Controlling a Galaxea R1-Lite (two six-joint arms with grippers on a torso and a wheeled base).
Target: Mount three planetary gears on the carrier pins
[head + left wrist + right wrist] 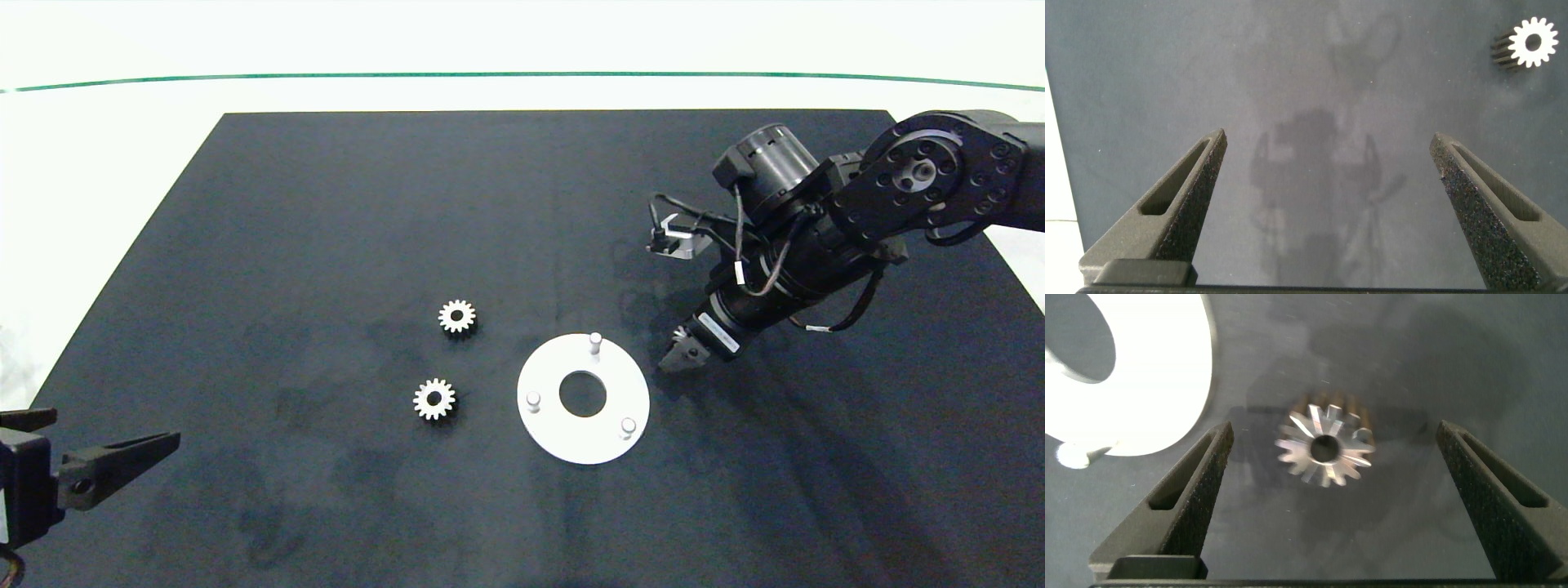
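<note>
The left tool (114, 457) sits spread open and idle at the bench's near-left corner; two planetary gears (457, 316) (433, 399) lie loose left of the carrier disc (583, 398), whose three carrier pins (595, 341) stand bare. Just right of the disc, the right tool (676, 353) hovers with jaws wide around the third gear (1325, 447), not touching it. Closing off-centre could skid this gear away or tilt it, and a tilted bore would likely jam on a pin.

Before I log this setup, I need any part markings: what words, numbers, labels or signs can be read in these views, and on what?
No text can be read in any view.
White label on the right arm's wrist, just behind the right gripper: print too small to read.
Small white tags on that arm's cables: nothing legible.
Planetary gears, white disc with its carrier pins, black mat: no markings visible.
</note>
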